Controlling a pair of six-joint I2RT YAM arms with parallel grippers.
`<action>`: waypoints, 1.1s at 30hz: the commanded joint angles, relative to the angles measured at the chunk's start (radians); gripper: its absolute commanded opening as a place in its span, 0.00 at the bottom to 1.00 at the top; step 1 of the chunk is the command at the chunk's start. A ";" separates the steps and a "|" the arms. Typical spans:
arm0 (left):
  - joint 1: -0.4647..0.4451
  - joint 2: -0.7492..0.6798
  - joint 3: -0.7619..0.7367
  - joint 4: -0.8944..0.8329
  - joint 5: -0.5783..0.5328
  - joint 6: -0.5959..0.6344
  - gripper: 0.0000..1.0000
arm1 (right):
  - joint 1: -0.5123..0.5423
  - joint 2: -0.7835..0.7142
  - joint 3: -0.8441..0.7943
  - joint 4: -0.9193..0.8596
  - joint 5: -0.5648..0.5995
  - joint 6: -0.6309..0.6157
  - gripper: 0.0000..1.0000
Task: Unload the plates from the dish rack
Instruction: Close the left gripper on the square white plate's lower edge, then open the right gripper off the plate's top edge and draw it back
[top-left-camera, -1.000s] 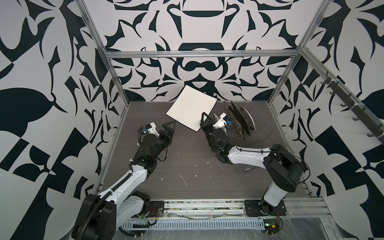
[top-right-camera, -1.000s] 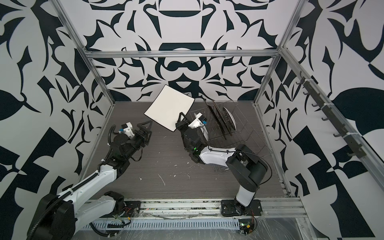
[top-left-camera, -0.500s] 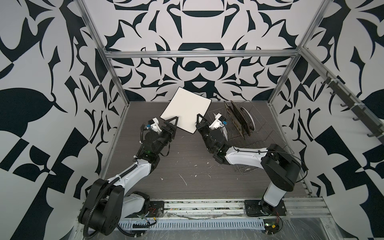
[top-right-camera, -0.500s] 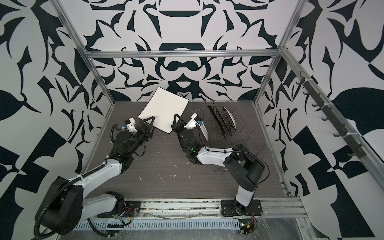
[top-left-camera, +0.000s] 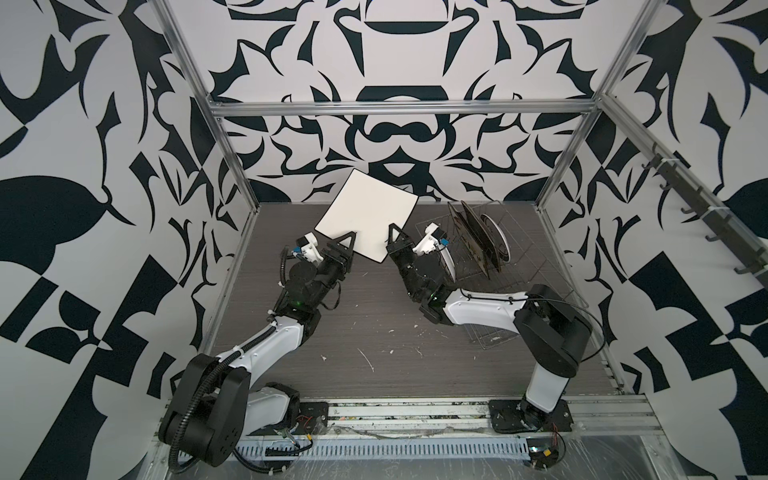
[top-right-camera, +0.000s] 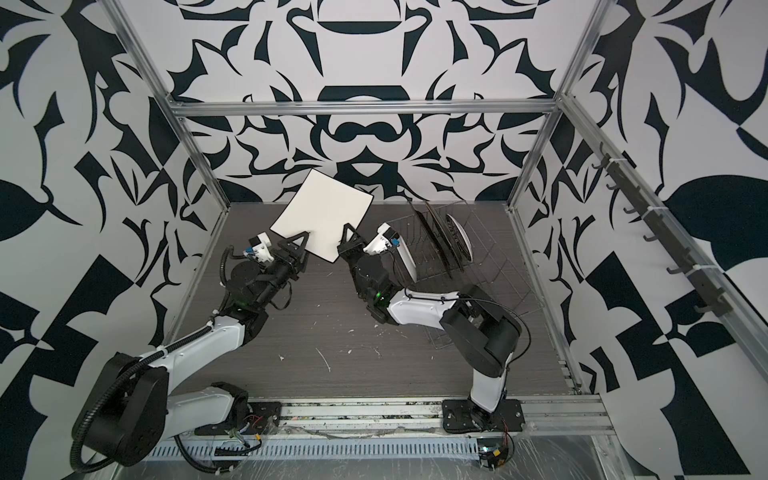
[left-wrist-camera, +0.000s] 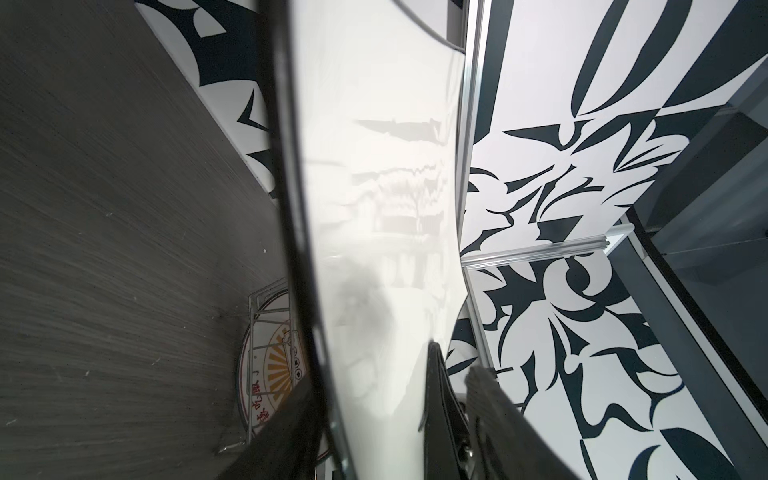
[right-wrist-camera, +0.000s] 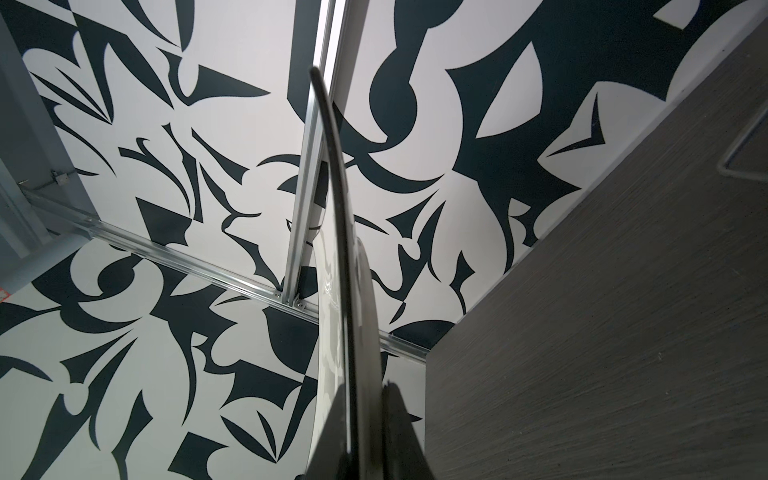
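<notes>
White plate (top-left-camera: 368, 216): hanging tilted above the table (top-left-camera: 374, 316), just left of the dish rack (top-left-camera: 528, 257)
Right fingers (right-wrist-camera: 399, 432): clamping the plate's near right edge
Left fingers (left-wrist-camera: 440, 399): straddling its near left edge; can't tell if gripping

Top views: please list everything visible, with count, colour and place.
white square plate: one, white, held above the table
dish rack: one, silver wire, table's right
dark plates: at least two, black, upright in the rack
round white plates: two, white, upright, flanking the dark ones
table: one, dark grey
white flecks: several, near middle of the table
hook rail: one, dark, right wall
right fingers: black, shut on the square plate's edge
left fingers: black, either side of a neighbouring edge, grip unclear
</notes>
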 joint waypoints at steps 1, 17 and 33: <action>0.007 -0.020 0.036 0.032 -0.010 0.002 0.57 | 0.011 -0.056 0.112 0.244 -0.021 0.047 0.00; 0.037 -0.008 0.023 0.066 -0.012 -0.026 0.40 | 0.028 -0.043 0.126 0.243 -0.026 0.049 0.00; 0.055 -0.013 0.000 0.094 -0.009 -0.038 0.21 | 0.033 -0.032 0.134 0.232 -0.054 0.052 0.00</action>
